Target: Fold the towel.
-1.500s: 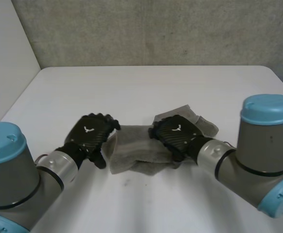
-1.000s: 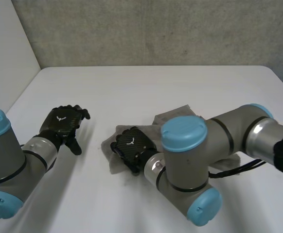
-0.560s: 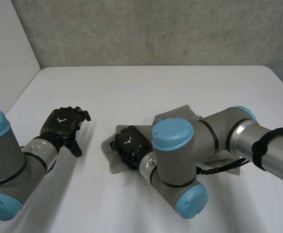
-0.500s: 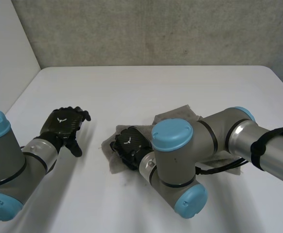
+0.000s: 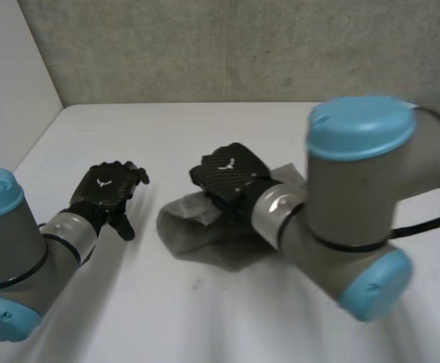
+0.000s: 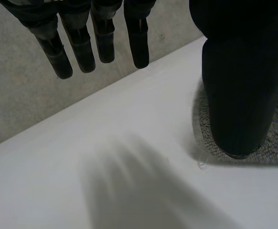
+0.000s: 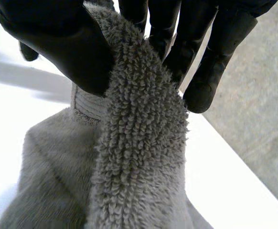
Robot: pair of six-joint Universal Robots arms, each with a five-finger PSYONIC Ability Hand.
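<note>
Grey terry-cloth towel (image 5: pixel 214 240): lies bunched on the white table (image 5: pixel 167 128) near its middle, one edge lifted off the heap, the rest slumped beneath and partly hidden under the right arm. Black right hand (image 5: pixel 227 175): grips that raised edge, thick looped pile pinched between thumb (image 7: pixel 58 45) and fingers (image 7: pixel 210 57) in the right wrist view, cloth (image 7: pixel 139 157) hanging down from the pinch. Half a second earlier: sat low on the near-left part of the towel, arm crossed over the cloth; now stands higher and further back, with the towel's left end curled up, less flat than before. Black left hand (image 5: pixel 108 190): released, fingers (image 6: pixel 81 45) straight and spread above bare table in the left wrist view, holding nothing, just beside the towel's left end (image 6: pixel 277 143) but apart from it; position scarcely changed over the last second, after leaving the cloth's edge. Reading for the task: looks like the start of a fold, with one edge taken up for carrying over the rest; no tidy layer laid yet, shape not yet squared, and only one hand on the cloth, so likely sagging or twisting on the free side.
</note>
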